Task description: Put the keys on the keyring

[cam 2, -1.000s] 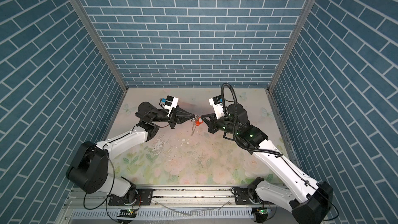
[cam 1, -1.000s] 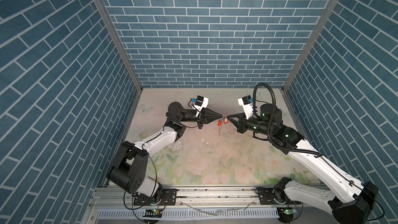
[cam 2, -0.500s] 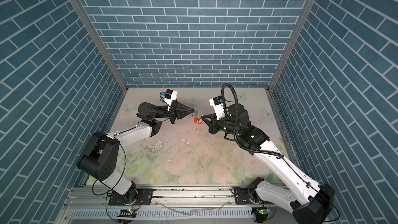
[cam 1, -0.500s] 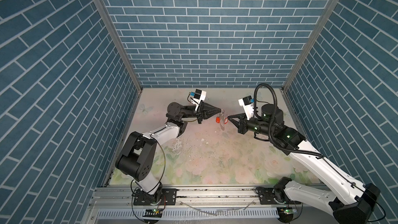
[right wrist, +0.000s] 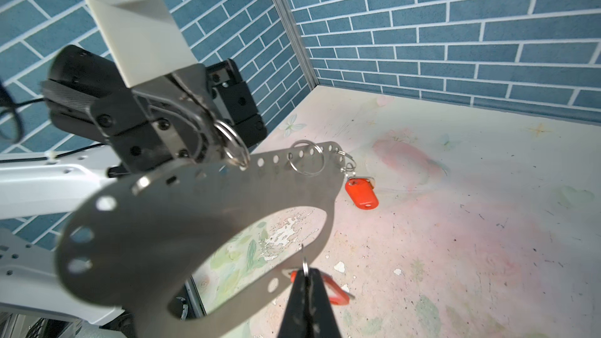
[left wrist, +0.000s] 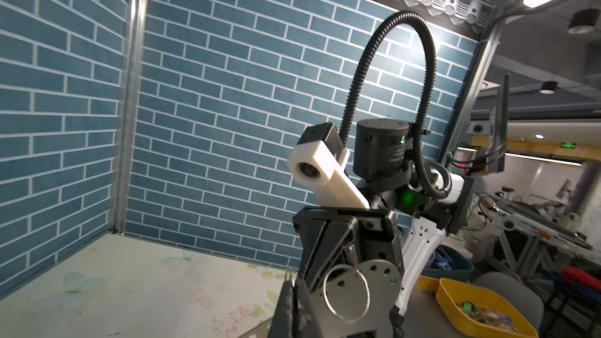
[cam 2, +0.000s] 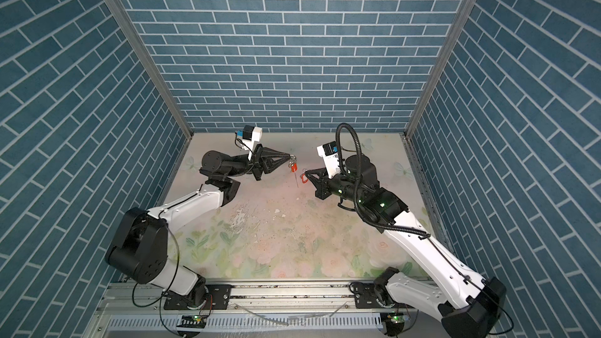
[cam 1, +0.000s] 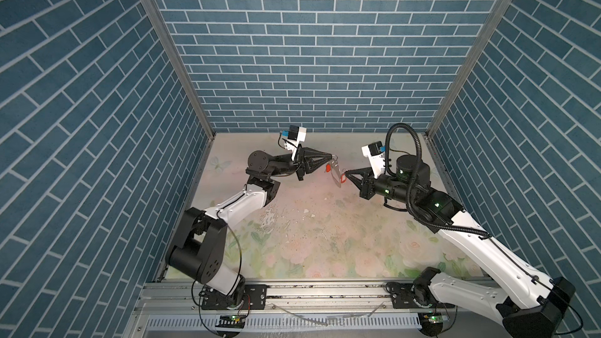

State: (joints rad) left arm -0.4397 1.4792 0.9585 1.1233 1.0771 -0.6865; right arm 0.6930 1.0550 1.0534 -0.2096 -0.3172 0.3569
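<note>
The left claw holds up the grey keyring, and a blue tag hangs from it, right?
Almost. The left claw does hold up the grey keyring, but the tag hanging from it is orange-red, not blue. The right wrist view shows it.

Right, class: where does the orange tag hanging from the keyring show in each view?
In a top view: orange tag mid-scene, beside the left gripper.
In a top view: same place.
Left wrist: not in it.
Right wrist: hanging off the keyring, far end.
Shared landmark: the left gripper, in all four.
</note>
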